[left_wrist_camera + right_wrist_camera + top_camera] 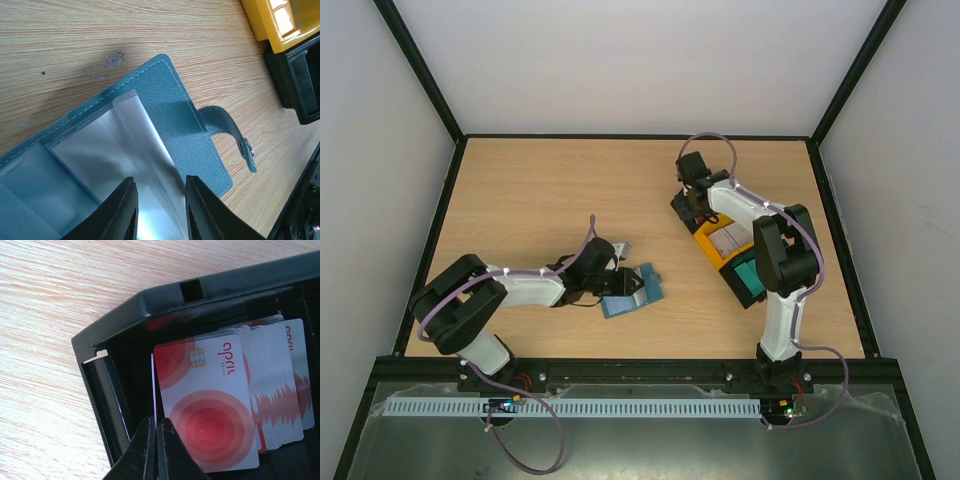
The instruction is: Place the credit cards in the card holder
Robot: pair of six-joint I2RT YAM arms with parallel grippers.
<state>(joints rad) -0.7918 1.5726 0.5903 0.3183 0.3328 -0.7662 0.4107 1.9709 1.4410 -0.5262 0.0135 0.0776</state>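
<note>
1. Over on the left, the left gripper [608, 278] sat low on the card holder [632, 292]. Its fingers [124, 212] were spread either side of the clear inner sleeve, pinning it but pinching nothing.
2. The card holder lay open and flat on the table [540, 190], near the middle, with its snap tab [235, 137] curling off to the right.
3. On the right, the credit cards [220, 405] stood fanned in the black bin [150, 300], at the far end of the tray.
4. The right gripper [156, 442] was down in that bin. Its jaws were pressed together, apparently nipping a thin edge-on card [152, 385] just left of the fan.
5. My read: the pick was in hand and no card was in the holder yet.
6. The next move called for a straight lift clear of the bin wall, then a carry left to the held-open sleeve.
</note>
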